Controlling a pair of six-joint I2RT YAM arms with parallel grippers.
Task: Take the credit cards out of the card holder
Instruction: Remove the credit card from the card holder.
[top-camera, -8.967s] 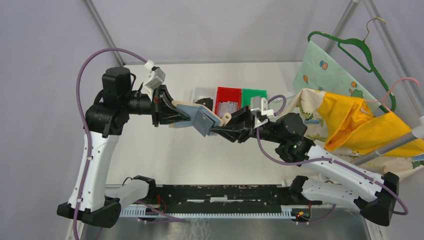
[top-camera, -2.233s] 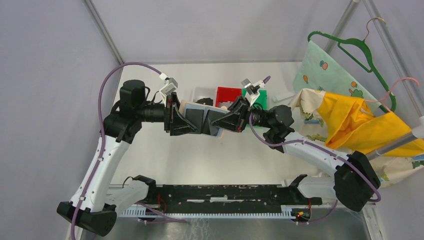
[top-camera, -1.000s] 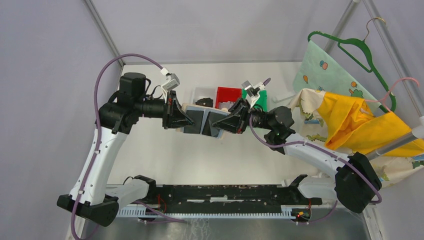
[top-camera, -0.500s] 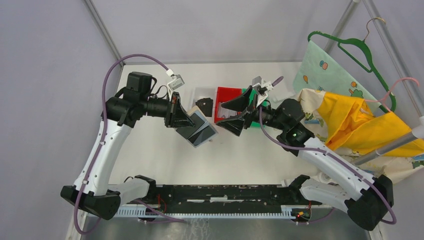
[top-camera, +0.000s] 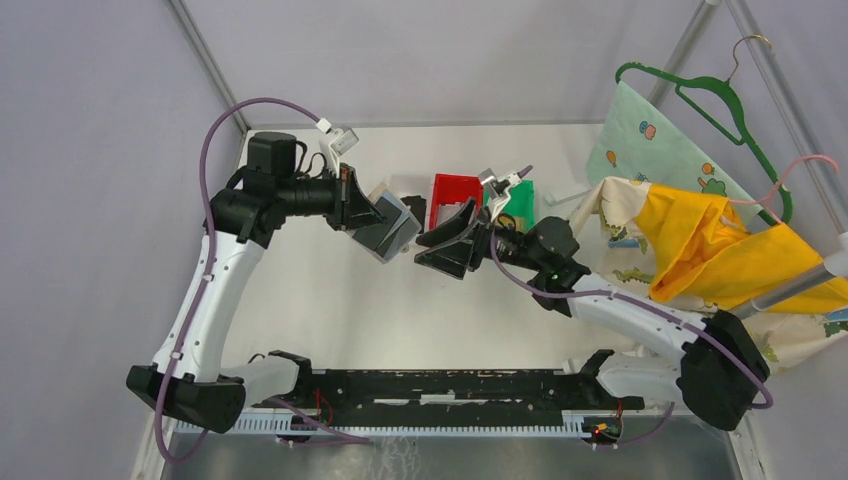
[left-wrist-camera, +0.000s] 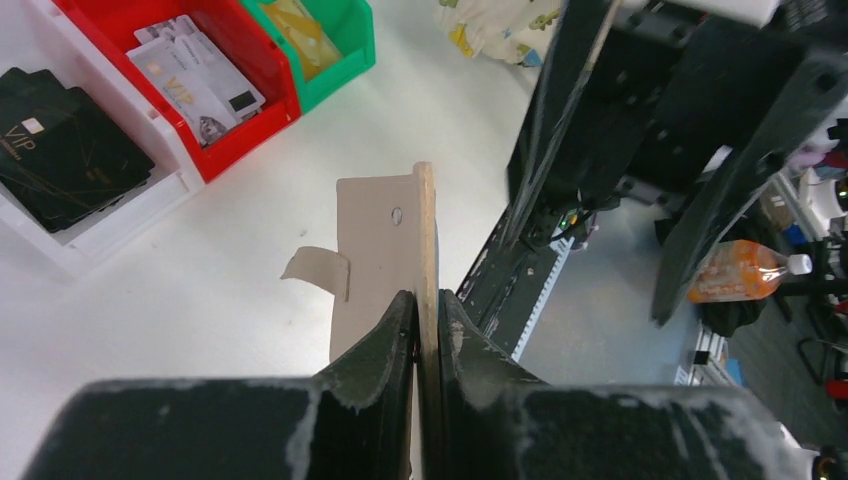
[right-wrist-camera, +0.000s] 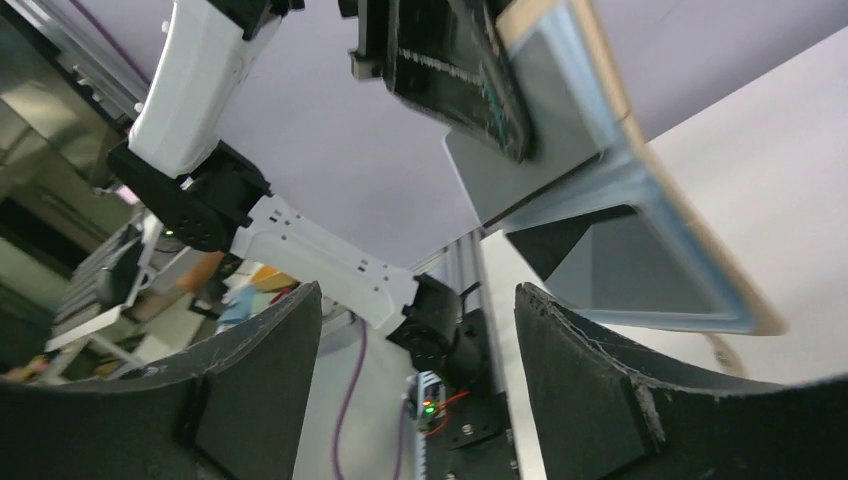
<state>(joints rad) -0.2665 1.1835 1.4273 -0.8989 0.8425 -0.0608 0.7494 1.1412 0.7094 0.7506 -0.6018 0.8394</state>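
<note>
R: While the left gripper (left-wrist-camera: 425, 300) is pinching the card holder (left-wrist-camera: 385, 240), what's the right gripper (top-camera: 422, 252) doing?
J: jaws wide apart, nothing between them. It sits just beside the holder's free end, not touching
R: how's the holder gripped?
J: both left fingers (left-wrist-camera: 385, 340) squeezed tight on one edge, holder edge-on to the left wrist camera, lifted off the table (top-camera: 330, 300), on the near side of the bins. It's folded open; blue-grey and dark inner panels face the right wrist camera. Small tab (left-wrist-camera: 320, 272) sticks out from the tan outer face
R: credit cards?
J: pale credit cards (left-wrist-camera: 195, 75) lie in the red bin (left-wrist-camera: 250, 135), a few overlapping. Can't tell if any sit in the holder's pockets
R: other bins?
J: white bin (left-wrist-camera: 120, 225) next to red has black cards (left-wrist-camera: 60, 145); green bin (left-wrist-camera: 340, 75) on the other side has something yellowish in it. All three stand side by side, touching, toward the far side of the table
</note>
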